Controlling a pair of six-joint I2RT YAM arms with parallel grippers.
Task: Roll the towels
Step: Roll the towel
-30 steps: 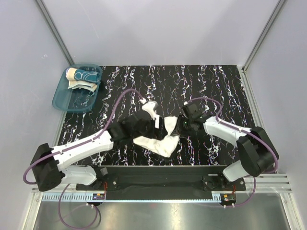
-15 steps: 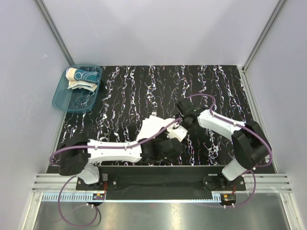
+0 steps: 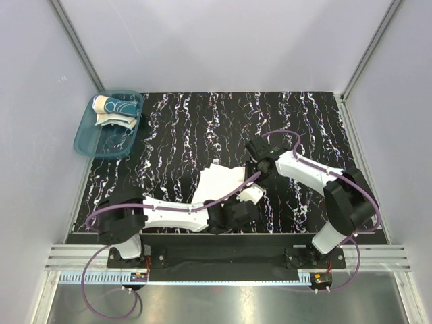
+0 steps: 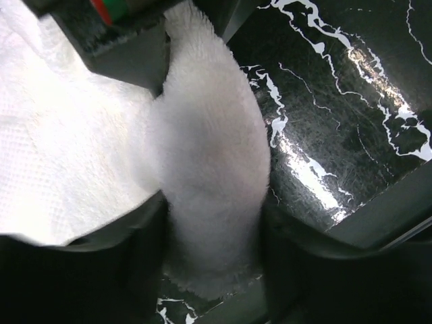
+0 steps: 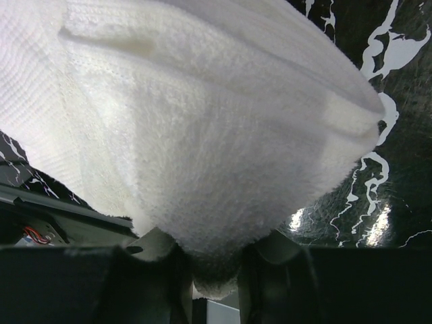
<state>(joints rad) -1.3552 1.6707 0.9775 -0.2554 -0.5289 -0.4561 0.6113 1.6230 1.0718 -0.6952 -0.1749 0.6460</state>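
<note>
White terry towel (image 3: 219, 181) lies bunched on the table (image 3: 304, 121), towards its near edge. Left end effector (image 4: 212, 250) pinches one fold, and right end effector (image 5: 212, 270) clamps another. Risk: opposed pulls could drag the plush cloth free, spoiling any roll.

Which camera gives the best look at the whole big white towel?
The overhead view: there the white towel shows most of its crumpled outline on the table. The left wrist view shows only one fluffy fold close up; the right wrist view shows only a bunched corner.
</note>
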